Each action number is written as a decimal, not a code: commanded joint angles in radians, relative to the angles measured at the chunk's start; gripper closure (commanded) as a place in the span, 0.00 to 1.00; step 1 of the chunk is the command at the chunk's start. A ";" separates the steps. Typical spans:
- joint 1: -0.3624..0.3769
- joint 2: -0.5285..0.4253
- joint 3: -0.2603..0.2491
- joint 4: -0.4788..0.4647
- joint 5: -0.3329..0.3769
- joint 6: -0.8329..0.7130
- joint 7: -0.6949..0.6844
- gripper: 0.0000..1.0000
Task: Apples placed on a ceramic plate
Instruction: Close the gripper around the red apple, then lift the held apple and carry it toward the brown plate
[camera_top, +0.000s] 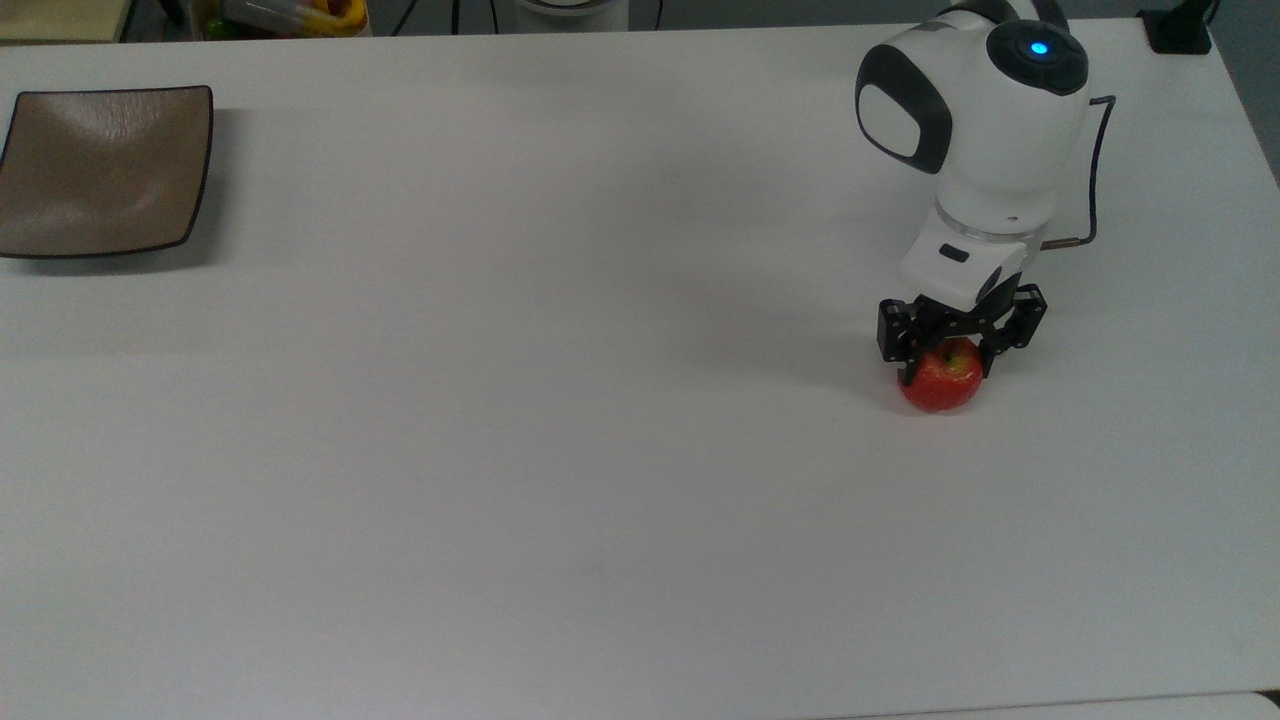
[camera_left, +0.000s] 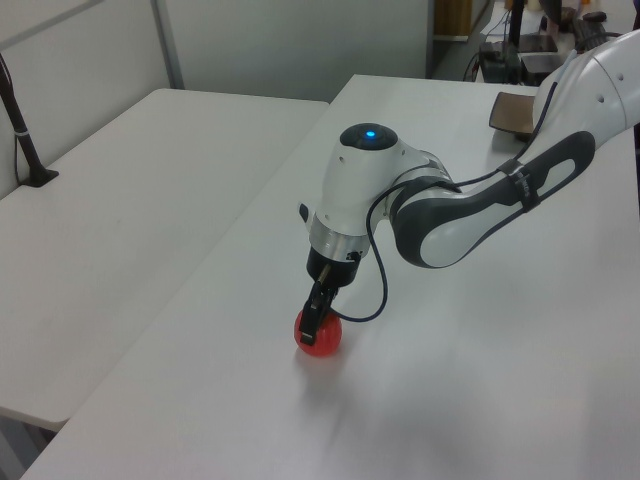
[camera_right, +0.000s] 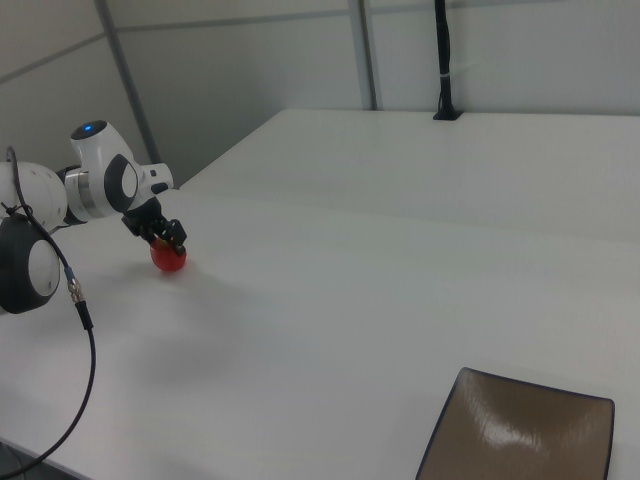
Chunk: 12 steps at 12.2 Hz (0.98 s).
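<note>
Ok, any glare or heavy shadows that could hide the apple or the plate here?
Top view: the apple shows clearly, with a soft arm shadow beside it; the plate carries a pale sheen. Right view: a bright reflection streaks the plate's glaze. Left view: the hand covers part of the apple.

My end effector (camera_top: 945, 372) straddles the apple (camera_top: 941, 380) on the counter (camera_top: 560, 420) at the top view's right; the ceramic plate (camera_top: 100, 170) sits far left.
</note>
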 joint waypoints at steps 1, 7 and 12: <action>-0.002 -0.021 0.004 -0.024 -0.022 0.011 0.022 0.95; -0.017 -0.226 0.006 -0.093 -0.001 -0.108 0.027 0.94; -0.085 -0.539 0.007 -0.233 0.017 -0.253 0.019 0.94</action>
